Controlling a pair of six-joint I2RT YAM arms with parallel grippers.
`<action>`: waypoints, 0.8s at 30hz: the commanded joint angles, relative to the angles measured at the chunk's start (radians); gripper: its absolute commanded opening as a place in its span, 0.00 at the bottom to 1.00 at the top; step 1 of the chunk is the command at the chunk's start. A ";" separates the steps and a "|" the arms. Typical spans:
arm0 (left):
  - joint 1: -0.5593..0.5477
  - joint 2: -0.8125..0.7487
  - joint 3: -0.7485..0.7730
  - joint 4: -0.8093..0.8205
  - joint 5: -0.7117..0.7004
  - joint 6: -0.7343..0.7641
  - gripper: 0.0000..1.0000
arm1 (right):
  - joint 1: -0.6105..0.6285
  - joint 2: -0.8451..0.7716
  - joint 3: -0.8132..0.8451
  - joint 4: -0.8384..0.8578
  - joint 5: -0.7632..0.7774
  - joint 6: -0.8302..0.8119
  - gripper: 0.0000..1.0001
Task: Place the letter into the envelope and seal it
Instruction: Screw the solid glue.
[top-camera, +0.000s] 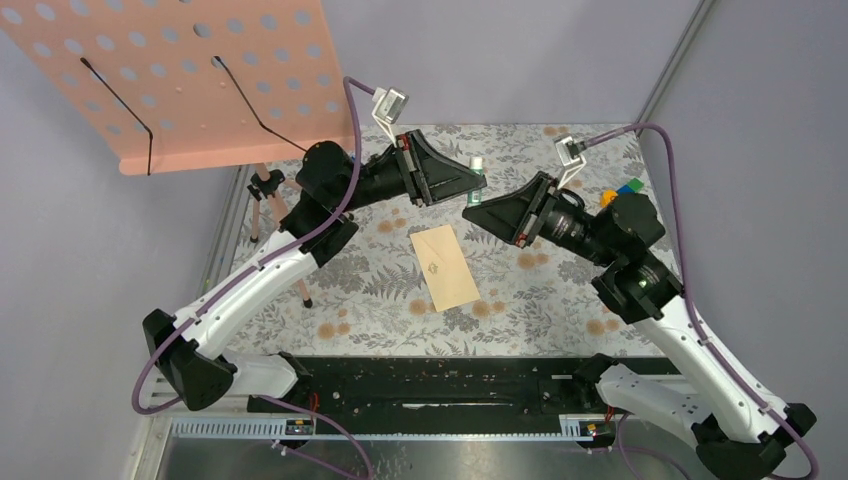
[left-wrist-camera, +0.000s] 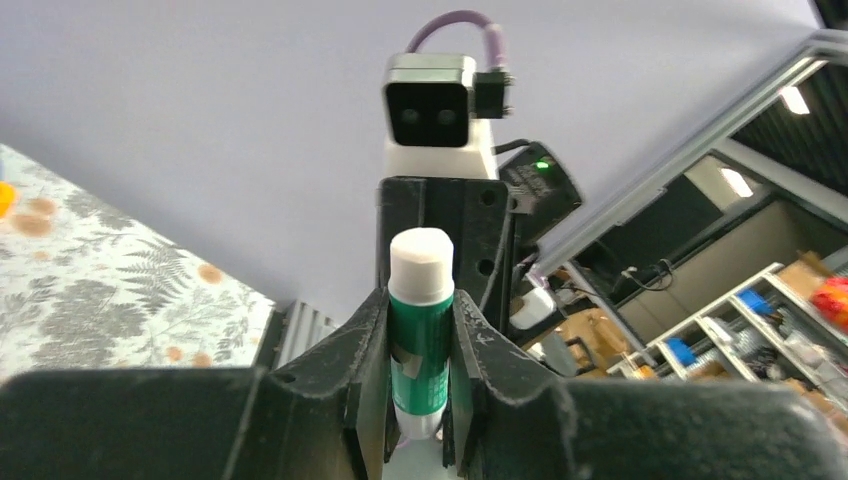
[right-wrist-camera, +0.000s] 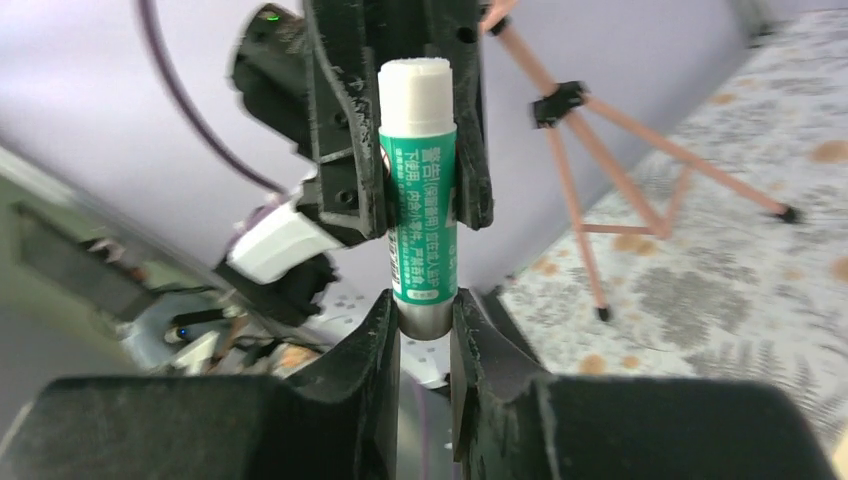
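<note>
Bench (top-camera: 560, 300) in floral print, lilac walls (top-camera: 500, 60) around, pink pegboard (top-camera: 190, 80) at left. Tan envelope (top-camera: 445, 266) lies flat at centre. Beyond it, in mid-air, left tool (left-wrist-camera: 420, 330) clamps a green glue stick (right-wrist-camera: 420, 200) by its body; right tool (right-wrist-camera: 425, 320) pinches the stick's end.

Floral table (top-camera: 380, 300): envelope (top-camera: 445, 266) flat at centre; tripod (top-camera: 268, 195) far left.

Bright even light, faint shadows, wrist-view backgrounds blurred, right tool (right-wrist-camera: 425, 305) dark, soft-edged
</note>
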 joint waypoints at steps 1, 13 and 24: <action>-0.032 -0.037 0.064 -0.211 -0.089 0.188 0.00 | 0.110 0.022 0.154 -0.402 0.368 -0.282 0.00; -0.174 -0.041 0.128 -0.436 -0.429 0.353 0.00 | 0.358 0.154 0.414 -0.702 0.998 -0.485 0.00; -0.157 -0.054 0.110 -0.415 -0.355 0.356 0.00 | 0.352 0.056 0.315 -0.625 0.765 -0.695 0.64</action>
